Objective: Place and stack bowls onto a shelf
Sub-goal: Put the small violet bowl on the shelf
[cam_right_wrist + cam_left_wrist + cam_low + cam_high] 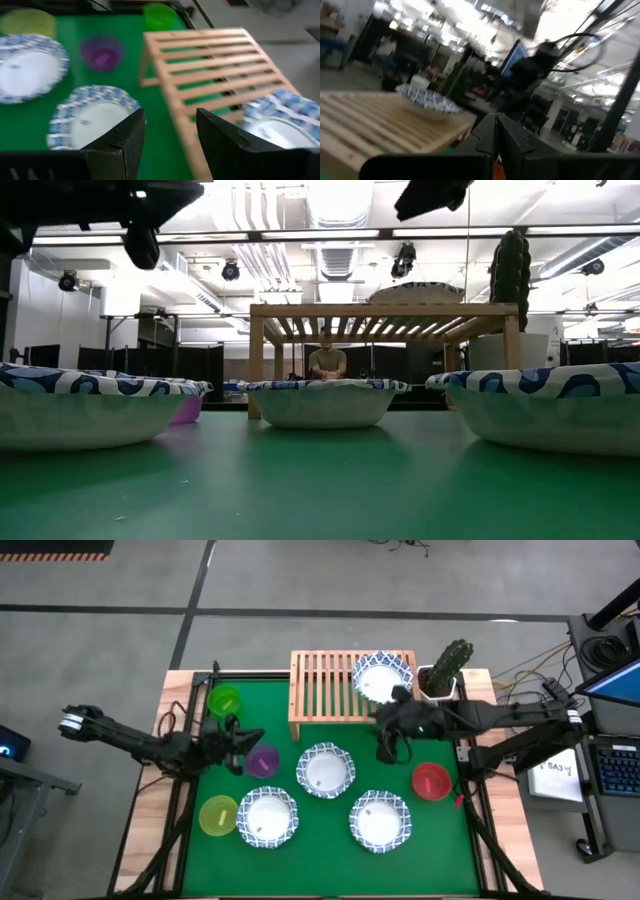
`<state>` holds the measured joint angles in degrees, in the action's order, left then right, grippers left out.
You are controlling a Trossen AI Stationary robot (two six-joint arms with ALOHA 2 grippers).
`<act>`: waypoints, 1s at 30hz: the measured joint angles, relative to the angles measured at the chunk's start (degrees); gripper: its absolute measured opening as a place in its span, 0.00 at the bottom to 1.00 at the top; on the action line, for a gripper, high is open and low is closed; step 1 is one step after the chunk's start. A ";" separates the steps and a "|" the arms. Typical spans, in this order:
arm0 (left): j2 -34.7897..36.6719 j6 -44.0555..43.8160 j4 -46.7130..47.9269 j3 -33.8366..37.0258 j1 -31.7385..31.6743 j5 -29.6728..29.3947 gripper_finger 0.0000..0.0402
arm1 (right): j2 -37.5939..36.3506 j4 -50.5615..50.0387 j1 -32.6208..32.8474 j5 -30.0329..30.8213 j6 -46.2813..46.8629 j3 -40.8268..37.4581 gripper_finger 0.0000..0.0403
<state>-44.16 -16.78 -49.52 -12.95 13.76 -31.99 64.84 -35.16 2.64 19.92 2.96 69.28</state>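
The light-wood shelf stands at the mat's far edge, with one white blue-rimmed bowl resting on the right end of its slatted top. Three more white bowls sit on the green mat. The green bowl, purple bowl, yellow bowl and red bowl sit on it too. My right gripper hangs open and empty above the mat, just near of the shelf's right part. My left gripper is shut and empty, raised beside the purple bowl.
A white pot with a cactus stands right of the shelf, close to the bowl on it. The mat lies open between the shelf's legs and the middle white bowl. A person sits in the room beyond the table.
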 joint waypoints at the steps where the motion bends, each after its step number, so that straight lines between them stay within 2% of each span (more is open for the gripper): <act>1: 0.00 -1.54 4.83 -1.74 0.00 -0.94 0.00 | -0.74 1.53 1.16 0.02 -0.02 -1.56 0.42; 4: -0.07 -8.31 28.12 -9.42 0.00 -2.88 0.00 | -2.84 5.03 4.20 0.04 -0.08 -6.22 0.42; 9: -3.84 -26.03 84.41 -29.21 0.01 0.63 0.00 | -6.16 11.87 7.55 0.06 -0.20 -13.95 0.42; 11: -7.04 -30.08 100.07 -34.80 0.02 1.59 0.00 | -7.42 15.06 8.22 0.12 -0.85 -16.41 0.42; 13: -9.68 -32.06 109.87 -38.65 -0.38 3.26 0.00 | -8.33 18.00 8.48 0.19 -1.64 -18.26 0.42; 15: -11.69 -32.24 114.29 -40.67 -1.58 7.06 0.00 | -9.14 20.57 8.50 0.16 -2.49 -19.64 0.42; 18: -13.09 -31.97 113.93 -40.07 -3.52 12.78 0.00 | -9.85 22.53 8.50 0.14 -3.04 -20.84 0.42; 25: -16.54 -32.63 106.61 -34.86 -9.36 13.14 0.01 | -9.93 22.59 8.50 0.06 -4.53 -21.49 0.42; 30: -19.54 -31.07 106.42 -33.40 -14.36 15.66 0.10 | -9.93 22.28 8.50 -0.59 -4.63 -21.52 0.42</act>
<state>-63.70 -47.85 56.91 -46.35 -0.60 -16.32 54.92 -12.88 11.14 19.33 -1.67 47.77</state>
